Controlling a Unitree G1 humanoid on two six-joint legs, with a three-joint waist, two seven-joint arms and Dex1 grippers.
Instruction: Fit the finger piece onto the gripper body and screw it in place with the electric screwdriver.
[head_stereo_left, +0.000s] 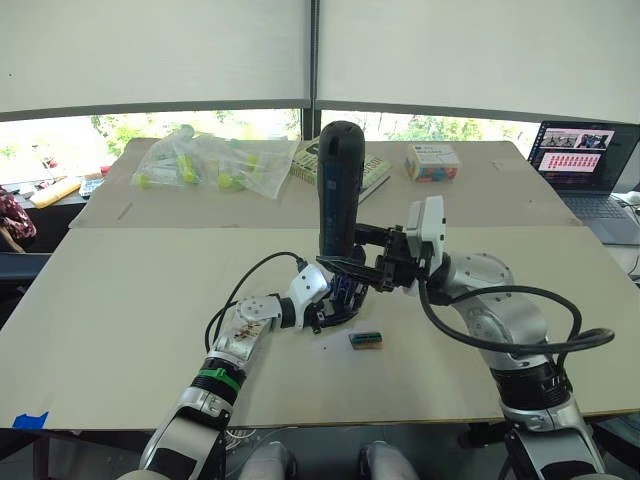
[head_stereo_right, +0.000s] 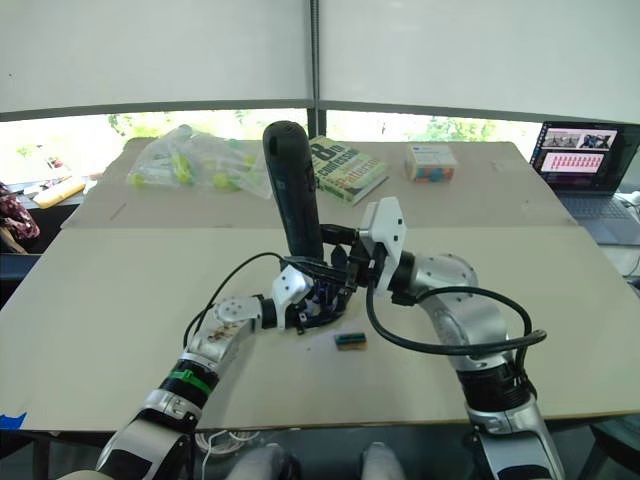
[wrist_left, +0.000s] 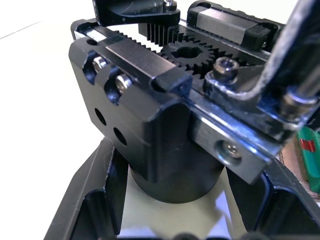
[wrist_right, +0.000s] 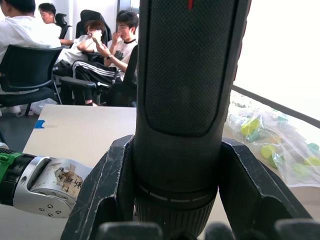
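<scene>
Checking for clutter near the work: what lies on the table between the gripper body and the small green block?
Nothing: in the left eye view the table between the gripper body and the green block is bare.

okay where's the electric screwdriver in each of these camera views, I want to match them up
Left eye view: electric screwdriver upright at centre, held in the right hand.
Right eye view: left of centre, leaning slightly left.
Left wrist view: I cannot make it out; the gripper body is close up.
Right wrist view: thick black barrel up the middle, between the fingers.
Shared landmark: the plastic bag of yellow-green items.
</scene>
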